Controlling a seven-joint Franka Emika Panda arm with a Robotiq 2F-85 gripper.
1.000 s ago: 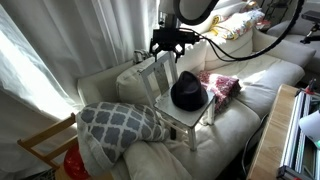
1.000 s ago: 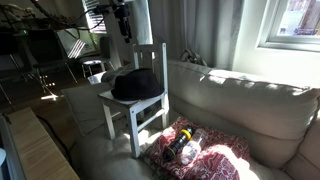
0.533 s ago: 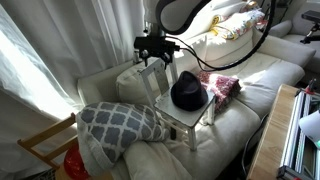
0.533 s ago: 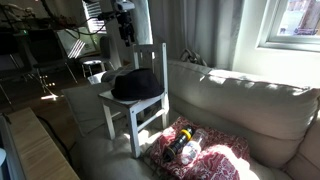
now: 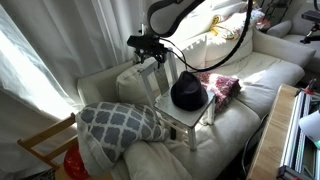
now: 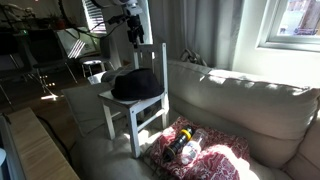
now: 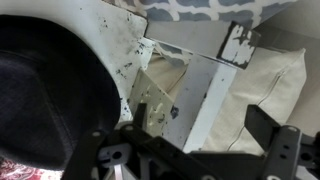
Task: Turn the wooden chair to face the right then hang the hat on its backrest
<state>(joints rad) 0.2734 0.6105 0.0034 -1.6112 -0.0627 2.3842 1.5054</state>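
Fingers (image 7: 285, 152) spread wide with nothing between them. The gripper (image 5: 148, 48) hovers just over the top rail of the backrest (image 5: 155, 75); I can't see any contact.

My read: it's lining up to take the rail for the turn. The top rail gives the best leverage for swivelling a light wooden chair (image 5: 185, 118) that stands on a soft sofa (image 5: 250, 110).

The hat (image 5: 188, 92) sits crown-up on the chair seat and covers most of it, with the brim close to the slats. It's parked there, so the hang step is not yet started. Risk: it rides along or slides off when the chair rotates.

Containers: only a plastic bottle in view.
- The chair seat carries only the hat.
- A red patterned cloth (image 5: 222, 85) lies just beside the chair on the sofa, with a black-and-yellow flashlight and a clear plastic bottle on it.
- A lattice-print cushion (image 5: 120, 122) lies just beside the chair on the opposite side.
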